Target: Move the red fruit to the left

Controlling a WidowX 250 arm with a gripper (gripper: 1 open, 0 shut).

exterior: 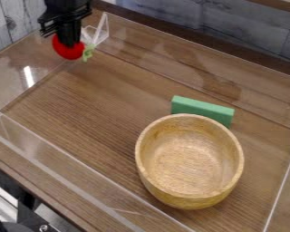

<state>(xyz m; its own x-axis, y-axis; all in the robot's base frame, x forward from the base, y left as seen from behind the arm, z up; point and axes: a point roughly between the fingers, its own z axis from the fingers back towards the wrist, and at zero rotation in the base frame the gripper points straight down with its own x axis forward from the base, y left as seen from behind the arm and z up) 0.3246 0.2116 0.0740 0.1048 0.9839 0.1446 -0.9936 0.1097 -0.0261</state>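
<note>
The red fruit (72,49) is gripped by the black pincer (65,38) near the upper left corner of the view, its green tip turned toward the right. A wooden bowl (190,161) is seen on the tabletop (93,113) at lower right, well apart from the fruit. A green rectangular block (202,111) is pictured just beside the bowl, at its far side.

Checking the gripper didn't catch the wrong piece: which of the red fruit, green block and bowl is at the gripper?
The red fruit, right at the gripper; the green block and bowl lie well away from it.
</note>
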